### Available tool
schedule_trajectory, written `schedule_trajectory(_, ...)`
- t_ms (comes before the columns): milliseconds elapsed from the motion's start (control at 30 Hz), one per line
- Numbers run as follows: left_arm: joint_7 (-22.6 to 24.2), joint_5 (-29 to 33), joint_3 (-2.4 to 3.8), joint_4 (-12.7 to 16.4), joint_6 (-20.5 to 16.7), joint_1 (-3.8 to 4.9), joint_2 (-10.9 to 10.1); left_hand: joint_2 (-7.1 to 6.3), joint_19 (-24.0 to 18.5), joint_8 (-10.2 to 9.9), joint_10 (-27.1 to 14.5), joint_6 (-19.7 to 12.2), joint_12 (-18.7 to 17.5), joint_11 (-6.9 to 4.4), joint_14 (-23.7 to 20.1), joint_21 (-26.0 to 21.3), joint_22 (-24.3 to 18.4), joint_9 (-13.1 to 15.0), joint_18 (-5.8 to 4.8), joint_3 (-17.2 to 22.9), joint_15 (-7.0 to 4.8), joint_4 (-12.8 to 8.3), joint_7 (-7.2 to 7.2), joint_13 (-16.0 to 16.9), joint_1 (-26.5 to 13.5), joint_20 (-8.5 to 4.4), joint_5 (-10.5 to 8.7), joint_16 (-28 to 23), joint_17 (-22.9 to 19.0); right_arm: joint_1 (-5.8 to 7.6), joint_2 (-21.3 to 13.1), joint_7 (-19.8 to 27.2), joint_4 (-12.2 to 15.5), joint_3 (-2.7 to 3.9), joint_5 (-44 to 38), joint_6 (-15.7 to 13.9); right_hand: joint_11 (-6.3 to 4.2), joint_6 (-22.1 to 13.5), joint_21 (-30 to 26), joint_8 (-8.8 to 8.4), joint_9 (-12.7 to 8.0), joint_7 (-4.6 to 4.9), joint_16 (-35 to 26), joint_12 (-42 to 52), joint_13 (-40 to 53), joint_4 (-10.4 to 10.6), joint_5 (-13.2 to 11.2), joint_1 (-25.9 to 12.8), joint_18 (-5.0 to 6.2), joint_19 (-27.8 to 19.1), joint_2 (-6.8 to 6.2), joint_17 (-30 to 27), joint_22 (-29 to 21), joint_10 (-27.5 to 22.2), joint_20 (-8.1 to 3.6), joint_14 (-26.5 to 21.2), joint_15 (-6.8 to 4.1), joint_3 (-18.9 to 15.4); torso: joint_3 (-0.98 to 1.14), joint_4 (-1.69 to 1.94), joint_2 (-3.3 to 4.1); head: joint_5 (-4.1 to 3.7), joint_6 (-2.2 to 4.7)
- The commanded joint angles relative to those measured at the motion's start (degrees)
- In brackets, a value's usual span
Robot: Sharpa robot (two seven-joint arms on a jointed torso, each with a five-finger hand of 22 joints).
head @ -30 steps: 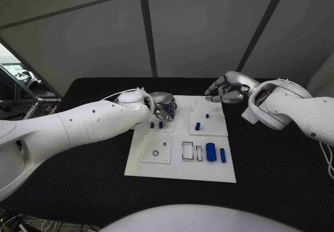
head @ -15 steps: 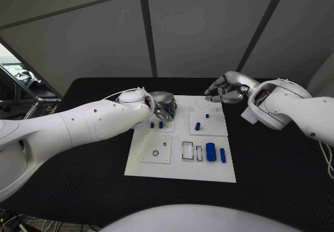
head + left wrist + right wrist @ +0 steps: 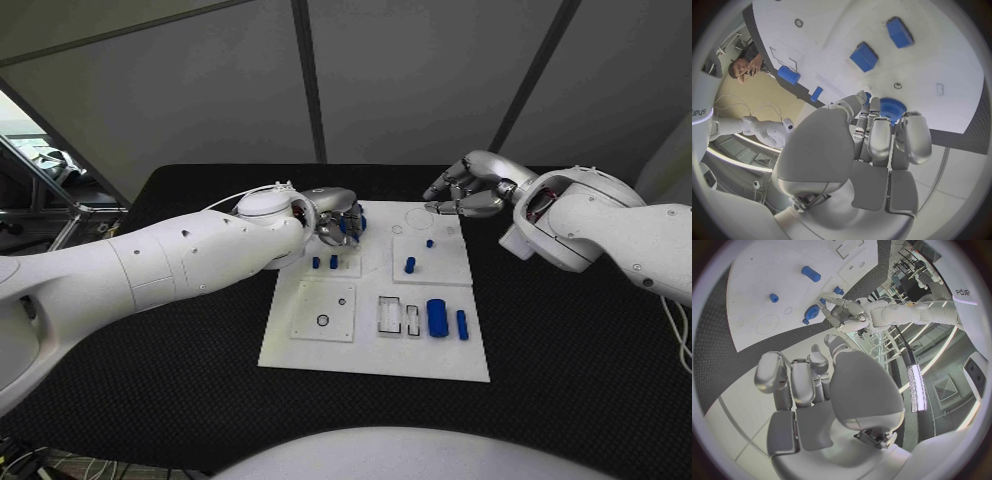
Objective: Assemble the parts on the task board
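The white board point(image 3: 378, 345) lies in the middle of the black surface point(image 3: 577, 340); the left robot hand point(image 3: 335, 217) sits over the far left part of the board, its fingers curled around a round blue ridged part point(image 3: 892, 108), which the left wrist view shows pinched at the fingertips just above the board; the right wrist view shows the same blue part point(image 3: 812, 313) in that hand's grasp; two small blue pegs point(image 3: 325, 260) stand side by side in the board just beside the left robot hand, on its near side; the right robot hand point(image 3: 469, 192) hangs over the far right corner of the board, its fingers bent inward and close together with nothing in them, and it is apart from the board; near it a small blue pin point(image 3: 430, 241) stands in the board's right upper panel, and a short blue cylinder point(image 3: 410, 264) lies a little nearer in the same panel; on the near right part of the board a thick blue block point(image 3: 437, 317) lies beside a thin blue bar point(image 3: 462, 323), the bar on the outer side; two outlined rectangular slots point(image 3: 398, 315) sit just to the left of the block; a square panel with a small dark ring point(image 3: 322, 320) takes the near left part of the board.
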Motion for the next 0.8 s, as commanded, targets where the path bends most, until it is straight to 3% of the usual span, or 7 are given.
schedule_trajectory(33, 0.99, 1.02, 0.91, 1.26, -2.4, 0.2, -0.75, -0.12, 0.31, -0.23, 0.3, 0.44, -0.27, -0.01, 0.48, 0.28, 5.56, 0.01, -0.97, 0.45, -0.15, -0.07, 0.04, -0.06, -0.77, 0.02, 0.05, 0.25, 0.05, 0.1, 0.05, 0.75, -0.01, 0.05, -0.13, -0.03, -0.16, -0.38, -0.15, 0.36, -0.08, -0.16, -0.3, 0.14, 0.06, 0.26, 0.2, 0.06, 0.98, 0.42, -0.44, 0.09, 0.06, -0.13, 0.05, 1.91, -0.32, 0.04, -0.01, 0.0, 0.02, 0.18, 0.17)
schedule_trajectory(100, 0.89, 1.27, 1.61, 2.18, -2.28, 0.19, -1.59, -0.14, 0.33, -0.27, 0.4, 0.53, -0.36, 0.0, 0.5, 0.33, 5.6, 0.02, -0.98, 0.53, -0.15, -0.08, 0.06, -0.07, -0.9, 0.02, 0.05, 0.28, 0.06, 0.1, 0.04, 0.78, -0.05, 0.05, -0.13, -0.04, -0.16, -0.38, -0.15, 0.36, -0.08, -0.16, -0.3, 0.14, 0.06, 0.26, 0.2, 0.06, 0.98, 0.42, -0.44, 0.09, 0.06, -0.13, 0.05, 1.91, -0.32, 0.04, 0.0, 0.01, 0.03, 0.24, 0.24)
schedule_trajectory(300, 0.38, 1.76, 2.56, 3.79, -1.08, 0.19, -3.98, -0.25, 0.39, -0.39, 0.66, 0.76, -0.58, -0.02, 0.53, 0.44, 5.68, 0.02, -1.0, 0.69, -0.15, -0.13, 0.04, -0.09, -1.22, 0.02, 0.03, 0.35, 0.03, 0.1, -0.07, 0.77, -0.09, 0.05, -0.13, -0.04, -0.16, -0.38, -0.15, 0.36, -0.08, -0.16, -0.3, 0.14, 0.06, 0.26, 0.2, 0.06, 0.98, 0.42, -0.44, 0.09, 0.06, -0.13, 0.05, 1.91, -0.32, 0.04, 0.02, 0.12, 0.01, 0.47, 0.4)
schedule_trajectory(600, -0.9, 2.56, 2.81, 4.91, 1.16, 0.09, -7.05, -0.37, 0.46, -0.57, 0.91, 0.98, -0.87, -0.05, 0.54, 0.6, 5.8, 0.02, -1.04, 0.84, -0.16, -0.13, -0.01, -0.12, -1.66, 0.02, 0.0, 0.4, -0.05, 0.09, -0.06, 0.77, -0.18, 0.04, -0.13, 0.03, -0.16, -0.38, -0.15, 0.36, -0.08, -0.16, -0.3, 0.14, 0.06, 0.26, 0.2, 0.06, 0.98, 0.42, -0.44, 0.09, 0.06, -0.13, 0.05, 1.91, -0.32, 0.04, -0.01, 0.07, 0.03, 0.73, 0.34)
schedule_trajectory(800, -1.27, 2.63, 2.82, 4.51, 1.85, -0.85, -7.43, -0.37, 0.46, -0.57, 0.91, 0.98, -0.87, -0.05, 0.54, 0.6, 5.8, 0.02, -1.04, 0.84, -0.16, -0.13, -0.01, -0.12, -1.66, 0.02, 0.0, 0.4, -0.05, 0.09, -0.07, 0.76, -0.2, 0.04, -0.13, 0.07, -0.16, -0.38, -0.15, 0.36, -0.08, -0.16, -0.3, 0.14, 0.06, 0.26, 0.2, 0.06, 0.98, 0.42, -0.44, 0.09, 0.06, -0.13, 0.05, 1.91, -0.32, 0.04, 0.01, -0.03, 0.07, 0.73, 0.28)
